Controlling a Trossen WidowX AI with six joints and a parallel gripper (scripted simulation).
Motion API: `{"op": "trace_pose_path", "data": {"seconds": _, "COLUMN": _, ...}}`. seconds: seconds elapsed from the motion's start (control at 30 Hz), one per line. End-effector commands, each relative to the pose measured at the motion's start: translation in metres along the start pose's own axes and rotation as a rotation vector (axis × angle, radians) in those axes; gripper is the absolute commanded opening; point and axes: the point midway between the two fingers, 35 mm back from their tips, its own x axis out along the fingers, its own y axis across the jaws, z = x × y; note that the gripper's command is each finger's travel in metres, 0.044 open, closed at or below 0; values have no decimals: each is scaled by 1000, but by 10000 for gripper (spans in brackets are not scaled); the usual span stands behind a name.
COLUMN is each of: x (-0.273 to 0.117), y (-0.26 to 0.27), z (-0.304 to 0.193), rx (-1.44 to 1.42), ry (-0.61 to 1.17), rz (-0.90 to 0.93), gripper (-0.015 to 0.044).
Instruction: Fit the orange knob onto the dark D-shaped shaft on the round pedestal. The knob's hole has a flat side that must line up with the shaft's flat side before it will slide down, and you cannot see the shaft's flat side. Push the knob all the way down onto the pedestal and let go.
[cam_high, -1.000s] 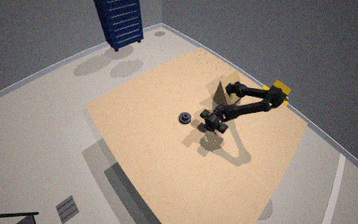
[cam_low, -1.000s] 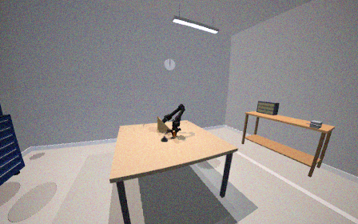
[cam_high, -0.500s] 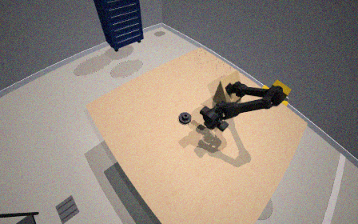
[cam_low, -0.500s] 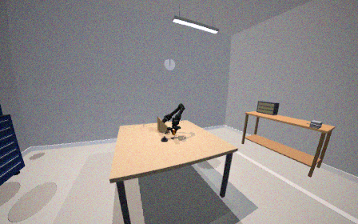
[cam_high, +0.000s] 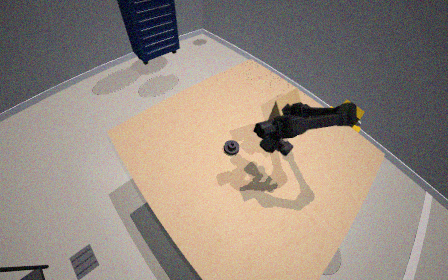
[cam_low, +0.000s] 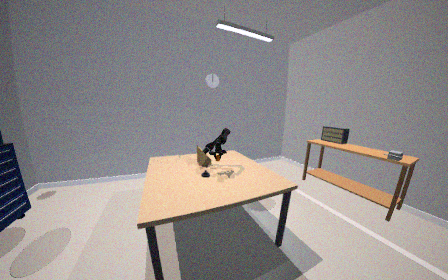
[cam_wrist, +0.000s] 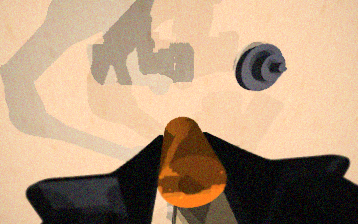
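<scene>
The orange knob (cam_wrist: 192, 175) (cam_low: 217, 158) is held between the fingers of my gripper (cam_wrist: 183, 137) (cam_low: 218, 154) (cam_high: 278, 146). In the exterior view it hangs above the table; in the top view it cannot be made out. In the wrist view its near end shows a dark hole, whose flat side I cannot make out. The round dark pedestal (cam_high: 231, 147) (cam_low: 205, 174) (cam_wrist: 246, 75) stands on the table, off to the upper right of the knob in the wrist view. Its shaft (cam_wrist: 276, 67) sticks up bare. The gripper is to the right of the pedestal in the top view, apart from it.
A brown upright panel (cam_low: 202, 157) stands on the wooden table (cam_high: 165, 145) (cam_low: 175, 197), close beside the arm. Arm shadows lie across the tabletop. A blue cabinet (cam_high: 152, 30) (cam_low: 11, 185) and a wooden workbench (cam_low: 360, 152) stand away from the table.
</scene>
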Motion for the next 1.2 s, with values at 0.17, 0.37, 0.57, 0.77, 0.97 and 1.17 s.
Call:
{"op": "trace_pose_path", "data": {"seconds": 0.17, "x": -25, "y": 4, "z": -3, "rx": -10, "ry": -9, "rz": 3, "gripper": 0}}
{"op": "trace_pose_path", "data": {"seconds": 0.37, "x": -24, "y": -7, "z": 6, "rx": -11, "ry": -9, "rz": 2, "gripper": 0}}
{"op": "trace_pose_path", "data": {"seconds": 0.57, "x": -21, "y": -21, "z": 16, "rx": -11, "ry": -10, "rz": 1, "gripper": 0}}
{"op": "trace_pose_path", "data": {"seconds": 0.77, "x": -18, "y": -35, "z": 26, "rx": -11, "ry": -10, "rz": 0, "gripper": 0}}
{"op": "trace_pose_path", "data": {"seconds": 0.97, "x": -14, "y": -50, "z": 35, "rx": -12, "ry": -11, "rz": -1, "gripper": 0}}
{"op": "trace_pose_path", "data": {"seconds": 1.17, "x": -10, "y": -66, "z": 43, "rx": -11, "ry": -11, "rz": -2, "gripper": 0}}
